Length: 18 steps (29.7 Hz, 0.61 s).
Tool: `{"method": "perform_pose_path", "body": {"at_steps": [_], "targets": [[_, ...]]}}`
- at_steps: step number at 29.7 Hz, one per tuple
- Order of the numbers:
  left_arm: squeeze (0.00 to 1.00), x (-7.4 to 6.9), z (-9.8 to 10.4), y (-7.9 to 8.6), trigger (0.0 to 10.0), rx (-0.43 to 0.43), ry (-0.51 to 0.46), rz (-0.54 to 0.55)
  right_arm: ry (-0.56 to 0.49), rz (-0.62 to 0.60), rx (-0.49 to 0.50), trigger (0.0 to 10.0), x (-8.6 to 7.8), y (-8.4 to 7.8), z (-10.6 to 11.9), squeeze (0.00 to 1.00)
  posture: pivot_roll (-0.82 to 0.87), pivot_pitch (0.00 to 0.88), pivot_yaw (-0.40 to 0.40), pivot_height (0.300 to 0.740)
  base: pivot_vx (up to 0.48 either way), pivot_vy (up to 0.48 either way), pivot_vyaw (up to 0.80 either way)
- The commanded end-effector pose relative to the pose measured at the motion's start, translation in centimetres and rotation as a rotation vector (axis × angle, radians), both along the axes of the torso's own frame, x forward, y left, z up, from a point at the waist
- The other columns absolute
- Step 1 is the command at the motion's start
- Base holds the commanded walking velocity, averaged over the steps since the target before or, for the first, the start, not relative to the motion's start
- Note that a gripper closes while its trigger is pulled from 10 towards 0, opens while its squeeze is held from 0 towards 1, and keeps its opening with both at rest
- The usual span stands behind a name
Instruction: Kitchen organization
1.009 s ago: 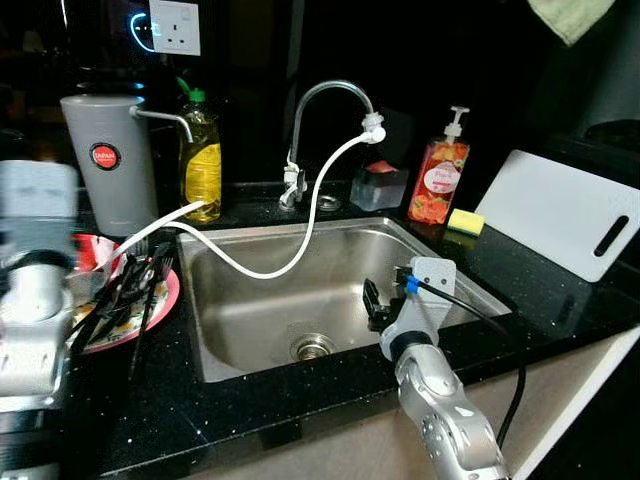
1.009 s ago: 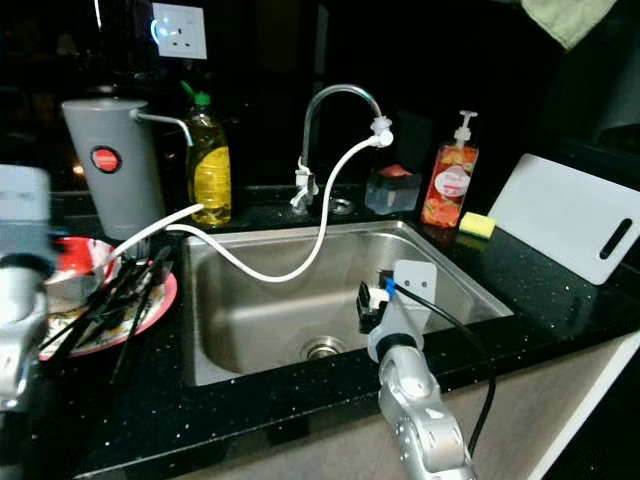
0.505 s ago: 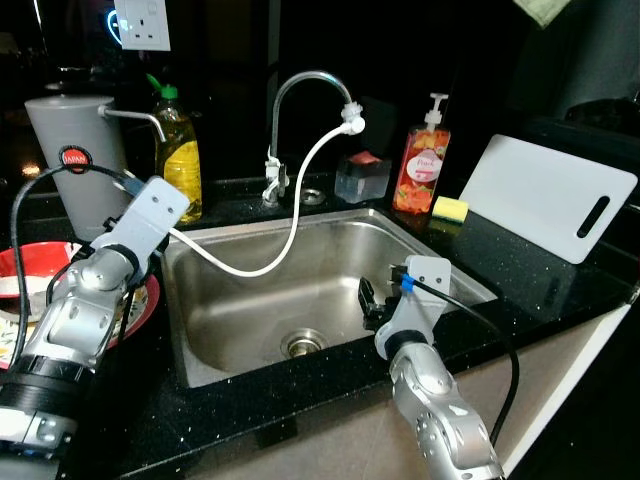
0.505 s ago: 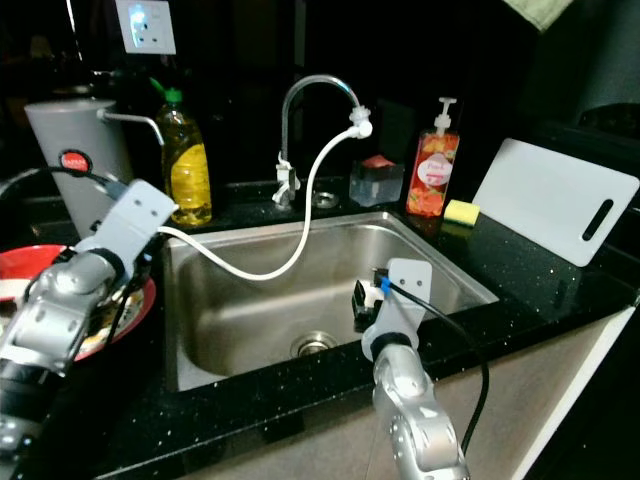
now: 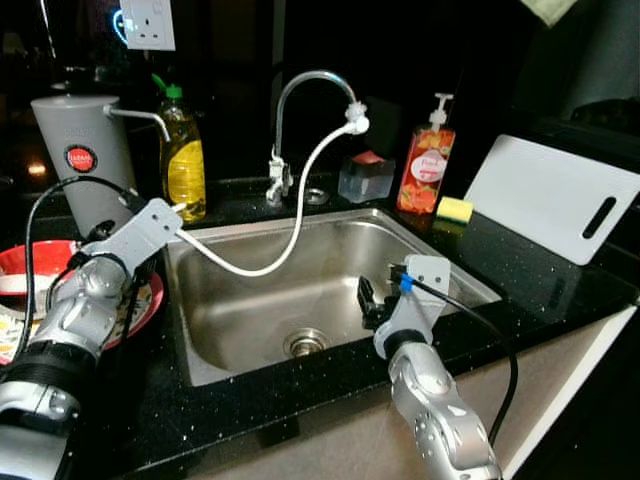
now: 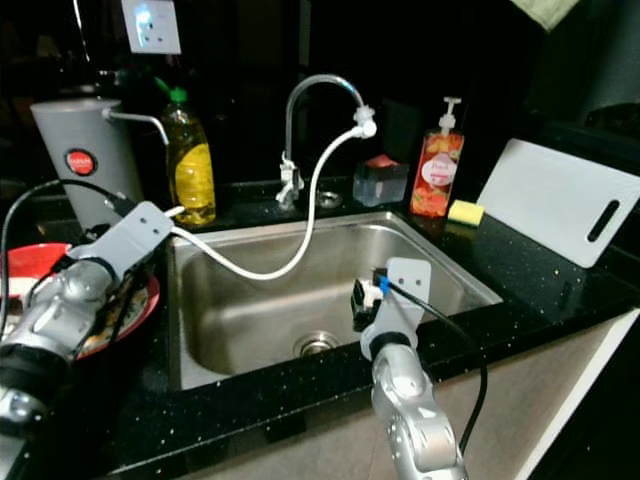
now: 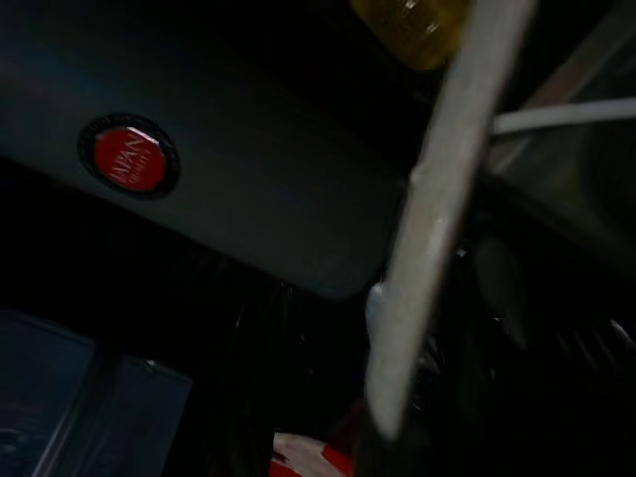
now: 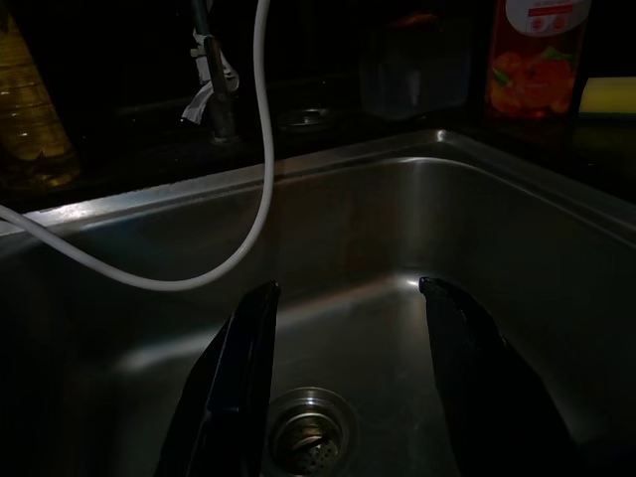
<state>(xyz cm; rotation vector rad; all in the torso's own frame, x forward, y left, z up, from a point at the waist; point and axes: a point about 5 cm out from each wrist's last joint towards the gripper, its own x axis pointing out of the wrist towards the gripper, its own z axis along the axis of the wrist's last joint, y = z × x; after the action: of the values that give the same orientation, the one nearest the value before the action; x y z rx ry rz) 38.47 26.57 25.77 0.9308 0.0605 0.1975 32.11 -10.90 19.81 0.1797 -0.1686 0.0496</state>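
- Up front, a black speckled tabletop (image 5: 200, 400) runs round a steel sink (image 5: 250, 320), its basin bare down to the drain (image 5: 304, 343).
- The right gripper (image 8: 343, 388) hangs over the sink's near edge, aimed into the basin, jaws spread wide with nothing between them.
- On the left, the left gripper (image 5: 100, 232) reaches above a red plate (image 5: 30, 270) on the tabletop beside the sink; whether its jaws are open or closed, I cannot tell.
- Its wrist camera looks at a grey canister (image 7: 229, 219) with a red badge, blurred and dim.
- A white hose (image 5: 290, 230) loops from the tap's spout (image 5: 355, 120) down across the basin and off to the left rim.
- Further back on the left stand the grey canister and a yellow dish-soap bottle (image 5: 184, 160).
- Behind the sink is the curved tap (image 5: 295, 110), then a small clear container (image 5: 365, 178) and a red pump bottle (image 5: 420, 170).
- Far right, a yellow sponge (image 5: 454, 209) and a white cutting board (image 5: 550, 205) leaning against the dark wall.
- High on the left wall is a white socket (image 5: 148, 22).
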Motion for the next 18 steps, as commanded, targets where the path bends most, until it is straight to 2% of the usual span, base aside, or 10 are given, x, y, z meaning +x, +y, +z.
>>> {"method": "perform_pose_path", "body": {"at_steps": [1, 5, 7, 8, 9, 10, 11, 12, 18], "targets": [[0.00, 0.2, 0.4, -0.3, 8.2, -0.035, -0.030, -0.008, -0.009, -0.007, 0.000, 10.0, 0.0, -0.2, 0.3, 0.00, -0.08, 0.000, -0.047, 0.740, 0.000, 0.000, 0.00], [0.00, 0.3, 0.4, -0.6, 8.0, -0.061, -0.040, -0.027, -0.009, -0.006, -0.002, 10.0, 0.0, -0.2, 0.3, 0.00, -0.08, 0.000, -0.050, 0.740, 0.000, 0.000, 0.00], [0.00, 0.4, 0.4, -1.3, 8.7, -0.091, -0.060, -0.057, -0.010, -0.003, -0.004, 10.0, 0.0, -0.2, 0.4, 0.00, -0.07, 0.000, -0.051, 0.740, 0.000, 0.000, 0.00], [0.00, 0.4, 0.4, -1.3, 8.7, -0.091, -0.060, -0.057, -0.010, -0.003, -0.004, 10.0, 0.0, -0.2, 0.4, 0.00, -0.07, 0.000, -0.051, 0.740, 0.000, 0.000, 0.00], [0.00, 0.4, 0.4, -1.5, 6.8, -0.101, -0.068, -0.070, -0.011, -0.001, -0.005, 10.0, 0.0, -0.2, 0.4, 0.00, -0.07, 0.000, -0.052, 0.740, 0.000, 0.000, 0.00], [0.00, 0.4, 0.4, -1.5, 6.8, -0.101, -0.068, -0.070, -0.011, -0.001, -0.005, 10.0, 0.0, -0.2, 0.4, 0.00, -0.07, 0.000, -0.052, 0.740, 0.000, 0.000, 0.00], [0.00, 0.4, 0.3, -1.6, 4.9, -0.105, -0.073, -0.077, -0.011, 0.000, -0.006, 10.0, 0.0, -0.2, 0.4, 0.00, -0.07, 0.000, -0.053, 0.740, 0.000, 0.000, 0.00], [0.00, 0.3, 0.1, -1.8, 0.0, -0.111, -0.075, -0.084, -0.012, 0.002, -0.007, 10.0, 0.1, -0.1, 0.4, 0.00, -0.07, 0.000, -0.055, 0.740, 0.000, 0.000, 0.00], [0.00, -0.1, -0.6, -1.6, 0.0, -0.146, -0.072, -0.057, -0.012, 0.009, -0.007, 10.0, 0.1, 0.0, 0.4, 0.00, -0.07, 0.000, -0.058, 0.740, 0.000, 0.000, 0.00]]}}
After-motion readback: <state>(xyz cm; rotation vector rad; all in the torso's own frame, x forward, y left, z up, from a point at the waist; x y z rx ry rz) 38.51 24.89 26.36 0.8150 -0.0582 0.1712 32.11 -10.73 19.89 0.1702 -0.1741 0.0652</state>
